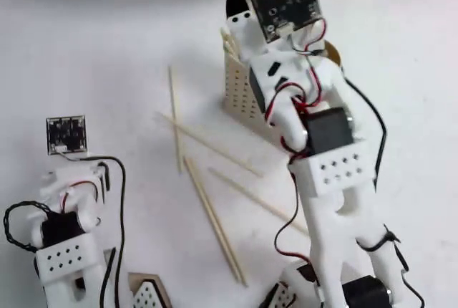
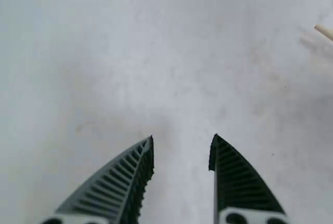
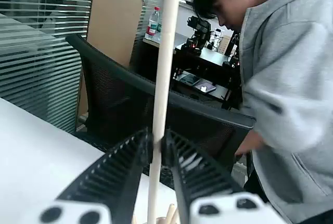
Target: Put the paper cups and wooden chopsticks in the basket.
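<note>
At the basket, right gripper is clamped on one wooden chopstick, which stands upright between the jaws. Near the table's front left, left gripper hangs low, jaws parted, gripping nothing. Several loose chopsticks lie scattered between the arms.

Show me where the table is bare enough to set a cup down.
Widest bare patch: the far left of the table, bordered by the loose chopsticks and the left arm. A second strip lies right of the right arm. Crowded: the middle, where chopsticks cross, and around the basket.
</note>
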